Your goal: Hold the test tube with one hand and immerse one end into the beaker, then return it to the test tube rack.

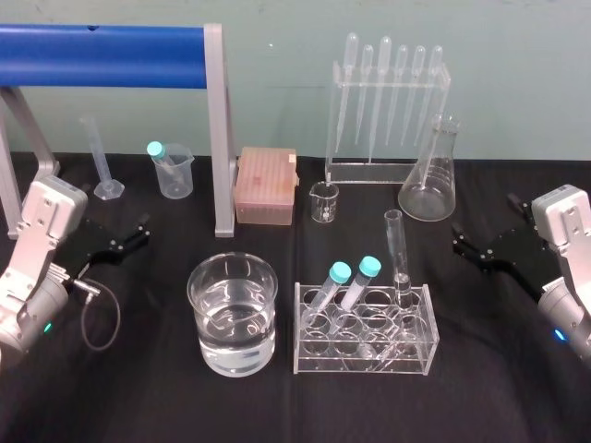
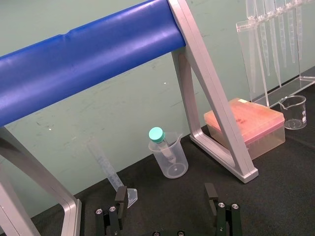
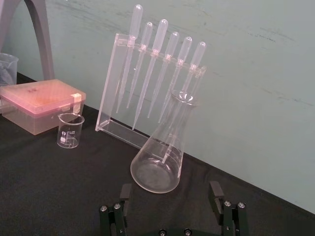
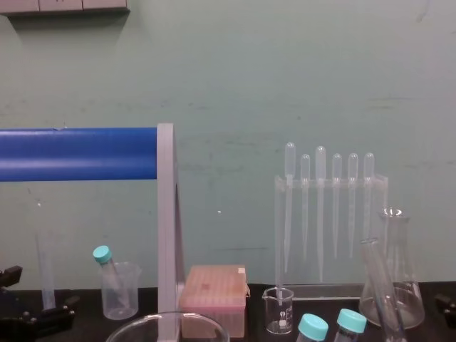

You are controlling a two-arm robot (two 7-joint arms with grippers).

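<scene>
Right of centre, standing in the rack's (image 1: 365,365) end slot: tube (image 1: 398,254) — beaker (image 1: 233,314) just left, part-filled seen from the head, a bare rim from the chest. Out wide, left gripper (image 1: 129,238) and right gripper (image 1: 466,247) — fingers spread, empty, plainest from the wrists.

Six pipettes (image 1: 384,65), three teal-capped tubes (image 1: 340,273) (one apart), one test tube (image 1: 398,245), three beakers (image 1: 205,314).

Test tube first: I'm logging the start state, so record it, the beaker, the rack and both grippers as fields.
beaker: partly filled with clear liquid
test tube rack: right of the beaker, also holding two teal-capped tubes
test tube: standing uncapped in the rack's right end
left gripper: open, empty, at the table's left
right gripper: open, empty, at the table's right
</scene>
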